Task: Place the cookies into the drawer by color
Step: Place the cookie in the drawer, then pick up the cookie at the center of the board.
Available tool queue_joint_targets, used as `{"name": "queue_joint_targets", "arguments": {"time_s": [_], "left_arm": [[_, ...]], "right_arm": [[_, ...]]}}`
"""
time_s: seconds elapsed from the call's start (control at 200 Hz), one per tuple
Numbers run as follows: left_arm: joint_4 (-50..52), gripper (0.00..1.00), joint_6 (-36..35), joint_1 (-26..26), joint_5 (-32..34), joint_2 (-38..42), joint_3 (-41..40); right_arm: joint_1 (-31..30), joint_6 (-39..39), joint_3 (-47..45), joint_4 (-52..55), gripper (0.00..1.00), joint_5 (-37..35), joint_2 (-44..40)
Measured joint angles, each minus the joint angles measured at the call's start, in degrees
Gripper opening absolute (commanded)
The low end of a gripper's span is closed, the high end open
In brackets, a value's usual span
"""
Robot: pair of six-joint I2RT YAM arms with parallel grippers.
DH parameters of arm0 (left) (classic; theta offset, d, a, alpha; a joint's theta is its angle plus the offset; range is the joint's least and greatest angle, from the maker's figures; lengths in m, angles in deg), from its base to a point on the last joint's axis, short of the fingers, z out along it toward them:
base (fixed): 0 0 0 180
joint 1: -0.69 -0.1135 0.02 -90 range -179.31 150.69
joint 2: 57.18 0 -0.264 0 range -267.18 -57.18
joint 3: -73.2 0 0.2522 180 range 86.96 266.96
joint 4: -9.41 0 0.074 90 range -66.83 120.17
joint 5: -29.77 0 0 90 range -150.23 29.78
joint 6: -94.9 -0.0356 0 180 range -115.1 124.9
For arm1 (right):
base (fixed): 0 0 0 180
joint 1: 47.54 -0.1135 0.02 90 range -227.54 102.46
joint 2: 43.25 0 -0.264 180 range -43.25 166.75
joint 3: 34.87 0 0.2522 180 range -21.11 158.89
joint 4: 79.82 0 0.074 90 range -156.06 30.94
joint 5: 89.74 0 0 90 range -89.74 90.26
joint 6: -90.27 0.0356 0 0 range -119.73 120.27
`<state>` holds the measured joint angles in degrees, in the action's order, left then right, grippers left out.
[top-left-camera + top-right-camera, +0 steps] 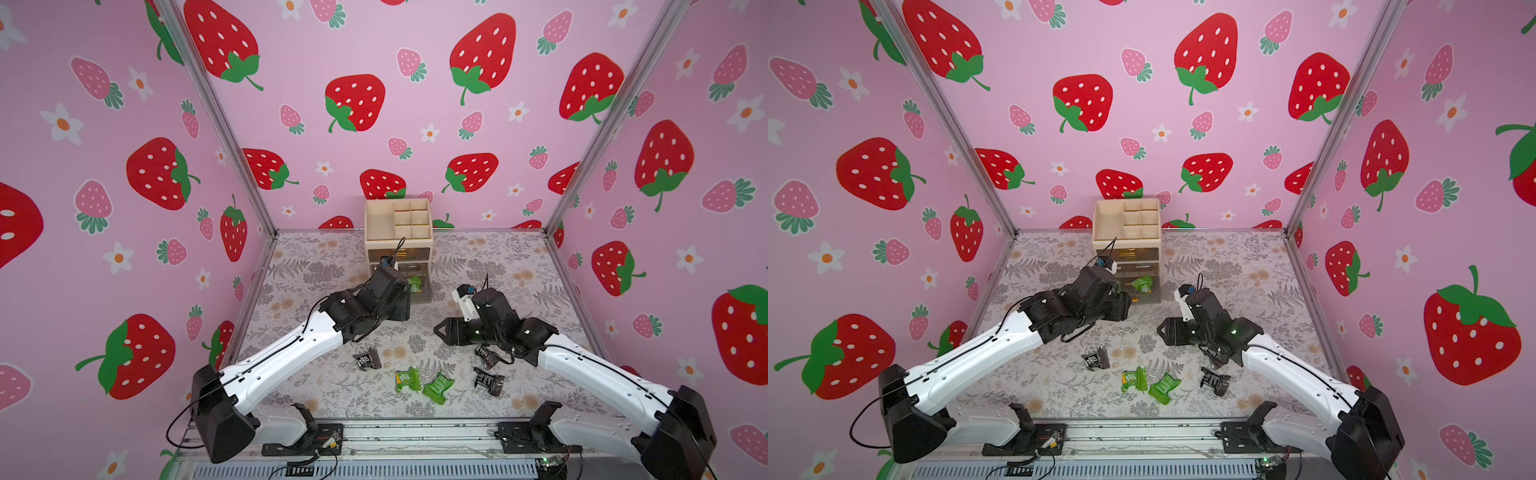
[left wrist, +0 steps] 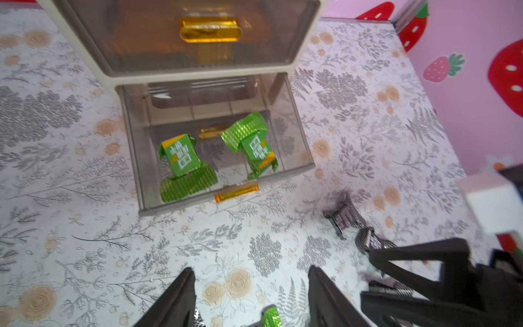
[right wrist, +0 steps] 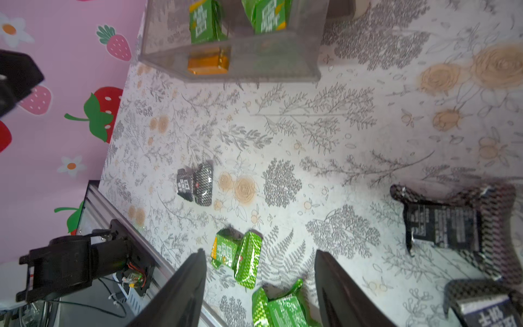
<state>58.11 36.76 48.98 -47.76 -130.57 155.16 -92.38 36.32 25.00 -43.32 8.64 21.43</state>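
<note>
Front aluminium rail [image 1: 415, 434] sits closest to us. We see the left gripper [image 2: 250, 271] spread, empty, over the floral-print tabletop [image 1: 498, 266], facing the beige organizer [image 1: 374, 244]. Its bottom drawer [image 2: 133, 147] is pulled out, with two green cookies [image 2: 181, 158] inside. Right gripper [image 3: 260, 253] is spread too, with loose green cookies [image 1: 407, 380] showing between its fingers. Three black cookies [image 1: 368, 357] lie nearby. Pink strawberry walls [image 1: 374, 50] enclose everything.

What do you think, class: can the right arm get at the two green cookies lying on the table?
Probably yes: the green cookies lie on bare table just ahead of the right arm's open, empty jaws, with nothing between.
</note>
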Motion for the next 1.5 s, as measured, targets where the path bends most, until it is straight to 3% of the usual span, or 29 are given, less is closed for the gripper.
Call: {"name": "queue_joint_targets", "arguments": {"time_s": [0.22, 0.425, 0.615, 0.86, 1.231, 1.501], "left_arm": [[-2.54, 0.67, 3.08, 7.17, -3.39, 8.76, -11.30], [-5.97, 0.65, 7.06, 8.92, -5.16, 14.75, -24.52], [-9.44, 0.64, 9.29, 9.68, -6.78, 15.19, -31.23], [-12.68, 0.64, 10.95, 10.69, -8.04, 15.58, -34.07], [-15.04, 0.66, 12.17, 11.23, -7.91, 15.37, -35.91], [-15.54, 0.66, 12.59, 11.23, -6.67, 15.04, -35.93]], "right_arm": [[-7.61, 4.42, -3.85, 4.07, 0.66, -1.57, -0.15], [-13.84, 9.01, -7.41, 5.88, 0.66, -2.36, -0.13], [-17.94, 13.40, -10.73, 4.76, 0.67, -2.82, 0.00], [-18.56, 16.72, -14.05, 1.36, 0.69, -2.54, 2.95], [-18.49, 16.24, -11.63, -3.04, 0.71, -2.93, 10.58], [-18.62, 14.71, -4.39, 0.79, 0.60, -8.57, 16.76]]}}
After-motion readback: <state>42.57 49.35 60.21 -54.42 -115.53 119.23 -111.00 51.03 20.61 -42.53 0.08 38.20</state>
